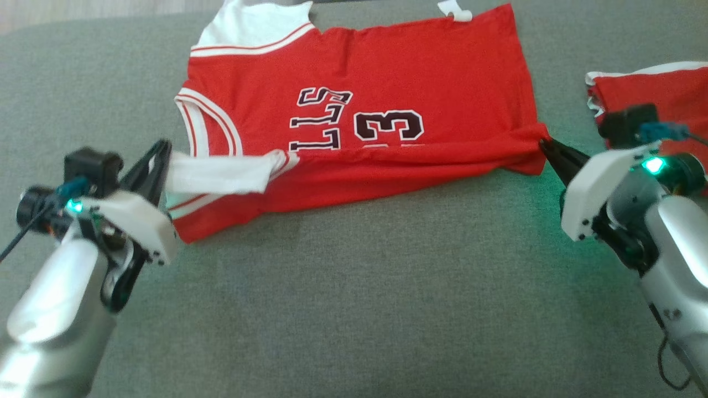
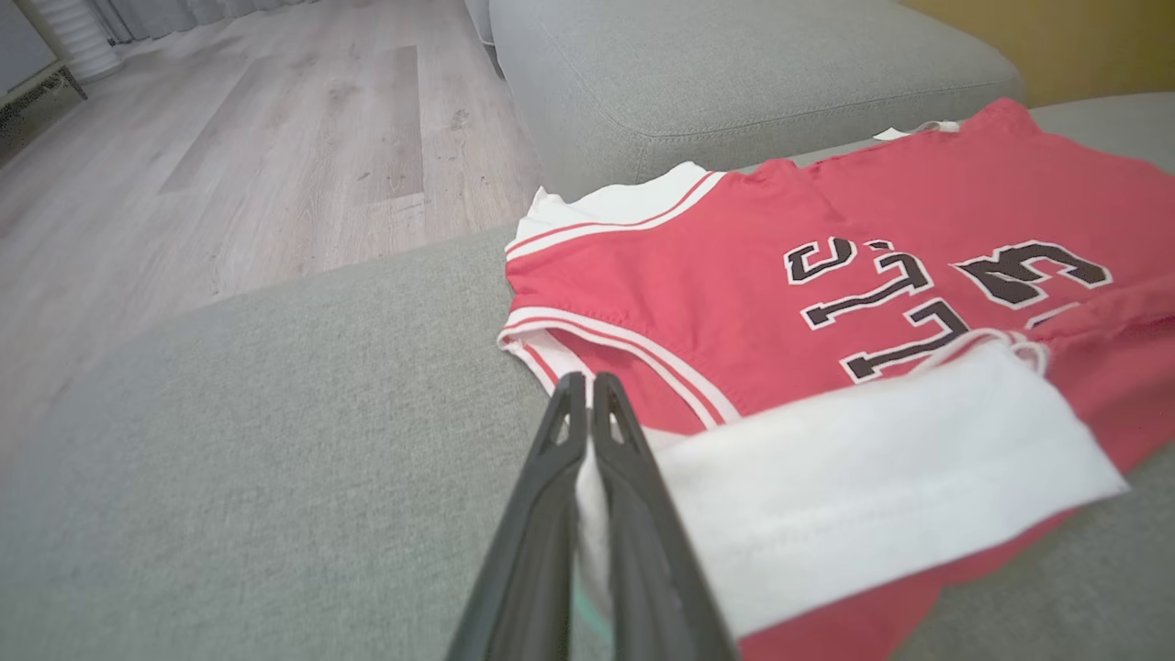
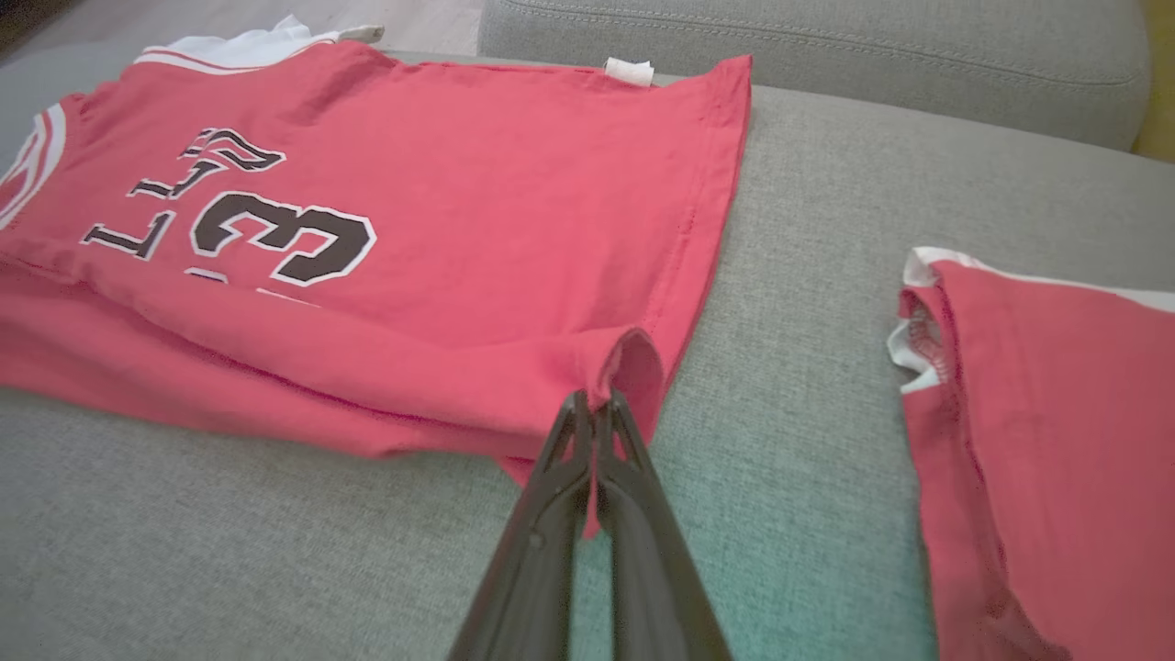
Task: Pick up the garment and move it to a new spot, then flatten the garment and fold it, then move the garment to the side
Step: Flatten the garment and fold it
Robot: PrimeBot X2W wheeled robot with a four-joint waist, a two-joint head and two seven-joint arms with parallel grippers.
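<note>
the grey sofa point(image 1: 354, 287) carries two red garments: a jersey point(image 1: 387, 83) spread in the middle, another garment point(image 1: 664, 88) at the right. left hand point(image 1: 163, 146) pinches the jersey's white strap point(image 1: 221, 174), right hand point(image 1: 545, 142) its hem corner, both arms low.

The black, white-edged letters point(image 2: 872, 303) "LLS" are printed sideways on the red jersey point(image 2: 734, 275), beyond and to the right of the jaws of the left gripper point(image 2: 587, 381). The numeral point(image 3: 275, 234) "3" is printed beside them, beyond and to the left of the jaws of the right gripper point(image 3: 595, 399). Further characters are cut off by the fold point(image 3: 303, 321) and cannot be read.
</note>
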